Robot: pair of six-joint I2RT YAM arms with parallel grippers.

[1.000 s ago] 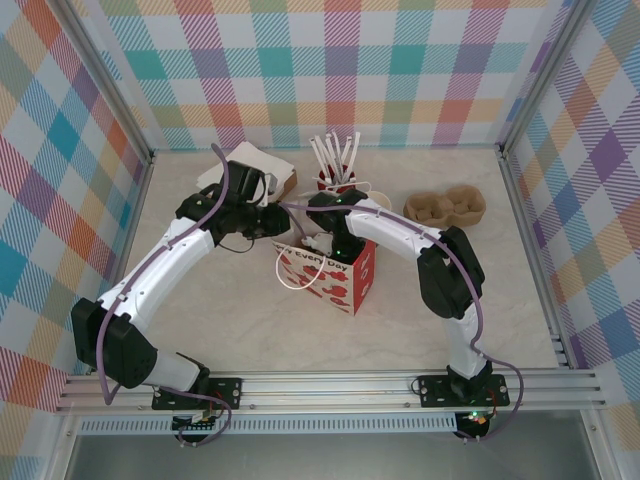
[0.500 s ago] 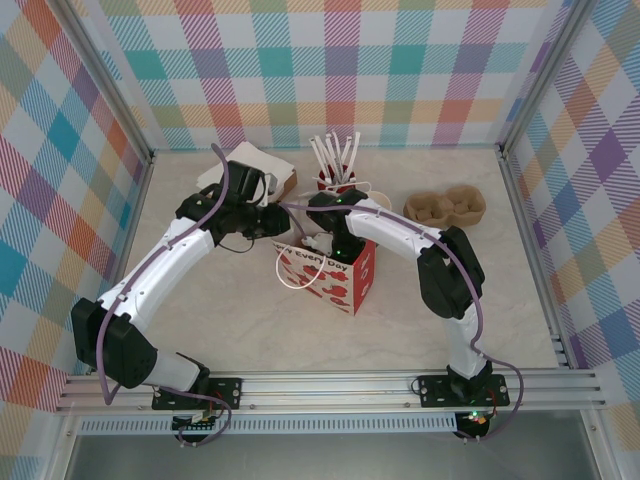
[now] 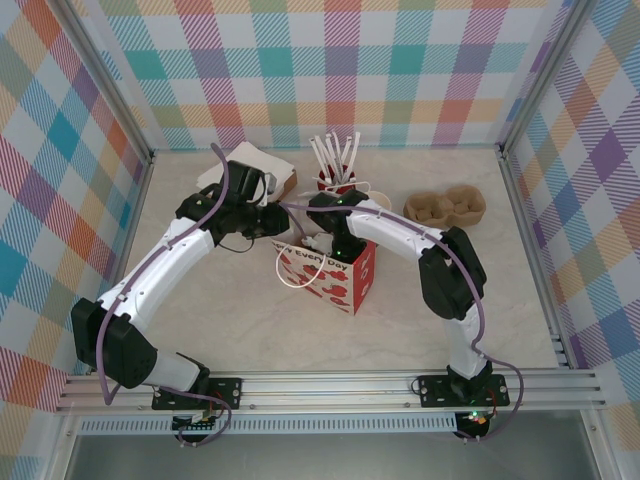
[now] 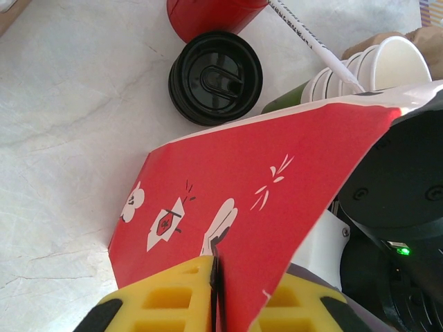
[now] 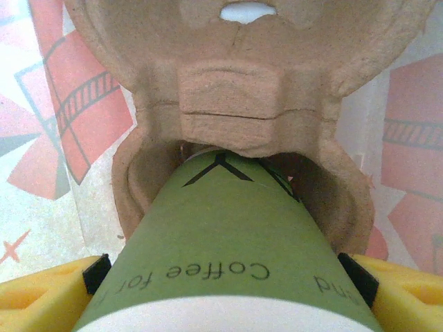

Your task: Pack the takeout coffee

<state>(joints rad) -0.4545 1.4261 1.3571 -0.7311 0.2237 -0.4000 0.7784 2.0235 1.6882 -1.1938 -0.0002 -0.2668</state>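
The right gripper (image 5: 228, 294) is holding still, gripping the green cup (image 5: 228, 235) wide. With the left gripper (image 4: 216, 294) pinching the bag (image 4: 242, 187) open, it is needing a straight drop into the carrier (image 5: 228, 104).

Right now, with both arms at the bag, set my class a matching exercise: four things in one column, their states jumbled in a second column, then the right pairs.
Things:
1. green coffee cup
2. red-and-white paper bag
3. black lid
4. red cup

States:
A. lies flat on the table
B. holds white sticks
C. edge pinched in the shut left gripper
D. gripped between the fingers of the right gripper, base at a pocket of the cardboard carrier

Pairs: 1-D, 2-C, 3-A, 4-B
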